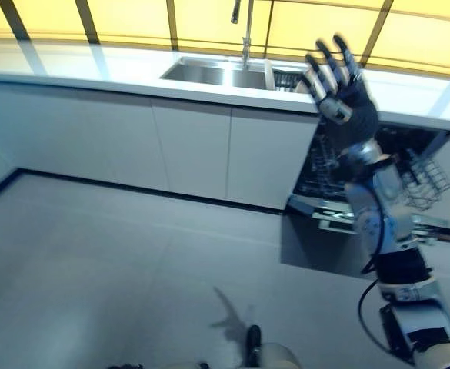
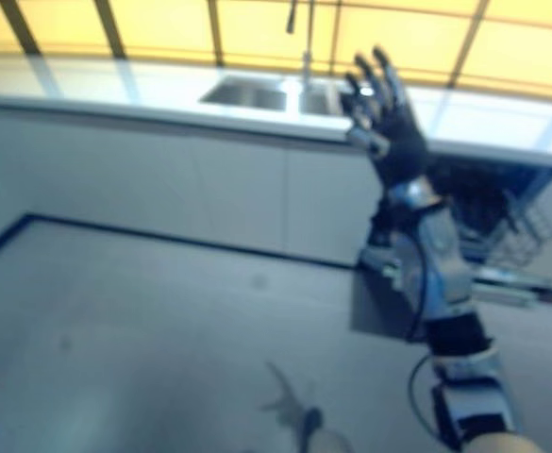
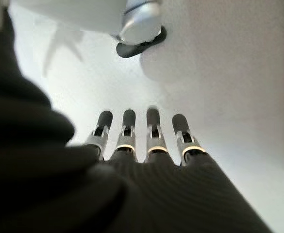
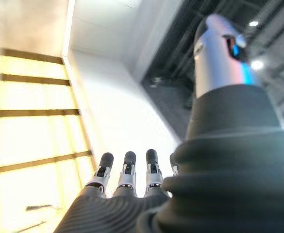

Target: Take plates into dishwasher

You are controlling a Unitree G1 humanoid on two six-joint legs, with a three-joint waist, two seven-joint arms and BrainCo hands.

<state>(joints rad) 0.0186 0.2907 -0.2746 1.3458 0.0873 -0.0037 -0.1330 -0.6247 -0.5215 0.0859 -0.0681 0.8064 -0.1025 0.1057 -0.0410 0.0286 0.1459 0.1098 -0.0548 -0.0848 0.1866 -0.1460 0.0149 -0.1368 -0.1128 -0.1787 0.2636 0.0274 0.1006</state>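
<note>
Basically nothing is loaded yet as far as the views show: no plate is visible in either hand or on the counter point(image 1: 94, 65), but one stands in a rack in the sink. Right hand point(image 1: 338, 84) is raised high in front of the counter edge near the sink point(image 1: 217, 73), fingers spread straight, holding nothing. Left hand point(image 3: 146, 145) hangs over the floor point(image 1: 94, 261), fingers straight, also empty. Dishwasher point(image 1: 340, 192) under the counter's right end stands open with its rack point(image 1: 428, 181) pulled out. Grasping and loading the plates remain.
</note>
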